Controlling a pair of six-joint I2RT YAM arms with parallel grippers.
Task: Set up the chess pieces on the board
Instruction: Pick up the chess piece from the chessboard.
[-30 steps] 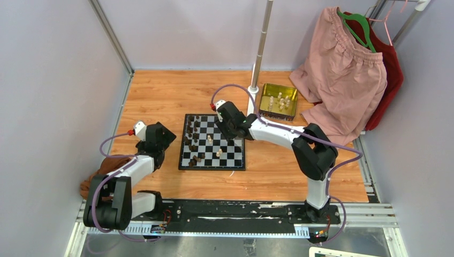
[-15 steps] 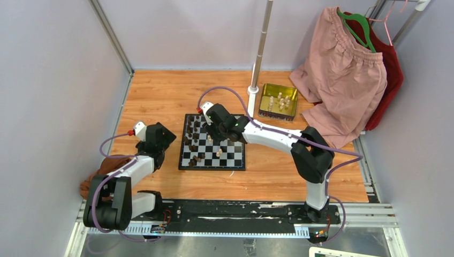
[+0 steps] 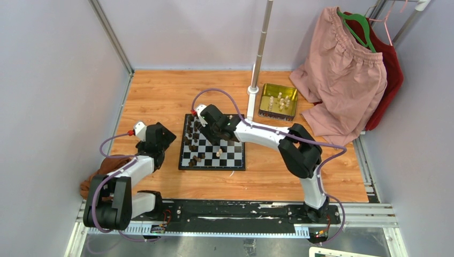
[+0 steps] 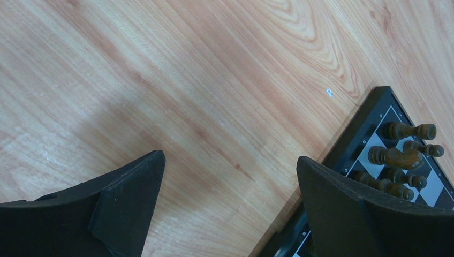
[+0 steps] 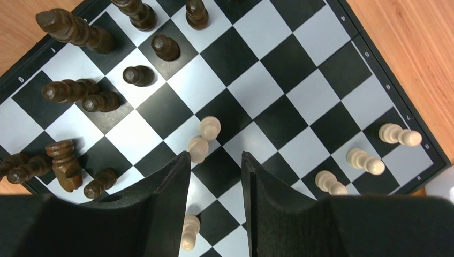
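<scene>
The right gripper (image 5: 215,156) hangs low over the middle of the board (image 5: 292,75), its two black fingers (image 5: 166,203) a narrow gap apart and clamped on nothing. A pair of cream pieces (image 5: 198,149) sits close together on the squares just beside one fingertip. Another shows lower in the wrist view, in the gap between the fingers and under them. Three more cream pieces line one edge of the board, well apart from the gripper. The dark pieces (image 5: 137,75) crowd the opposite side in a loose cluster. Whether some of them stand or lie tipped over cannot be told from this angle.

From above, the right arm reaches from its base across the board toward the far left squares. The left gripper (image 4: 230,158) hovers over the bare wooden table (image 4: 187,80) with its fingers spread wide and nothing between them. It is just beside a corner of the board, where a few dark pieces show at the edge of its wrist view.

A gold tin (image 3: 278,100) holding further cream pieces rests beyond the board's far right corner, near the foot of a metal pole (image 3: 259,48). Pink shorts (image 3: 342,69) hang at the right rear of the enclosure.
</scene>
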